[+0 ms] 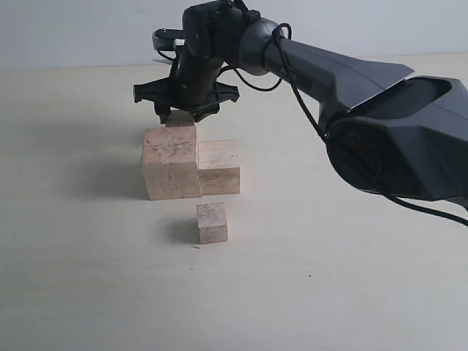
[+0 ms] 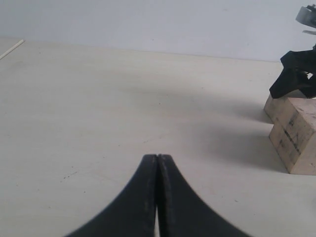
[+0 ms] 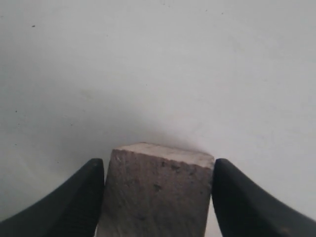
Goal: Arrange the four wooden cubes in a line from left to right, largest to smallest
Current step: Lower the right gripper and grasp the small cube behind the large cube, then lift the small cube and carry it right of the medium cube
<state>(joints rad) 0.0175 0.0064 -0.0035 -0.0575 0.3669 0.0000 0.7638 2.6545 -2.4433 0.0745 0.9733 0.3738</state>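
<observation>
Pick-up step: far cube [image 3: 158, 197] is flanked by right gripper [image 1: 182, 115] and clamped. A straight lift is needed.

A pale beige matte tabletop [image 1: 329, 292] spreads beneath and all around the right pincer [image 1: 183, 116], meeting a plain whitish-grey wall [image 1: 73, 29] behind it.

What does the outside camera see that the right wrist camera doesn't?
Only the exterior view shows the big cube, the side cube, the front cube and the arm. Only the right wrist view shows the scuffed face of the fourth cube filling the gap between the fingers. Both show that cube at the right gripper.
</observation>
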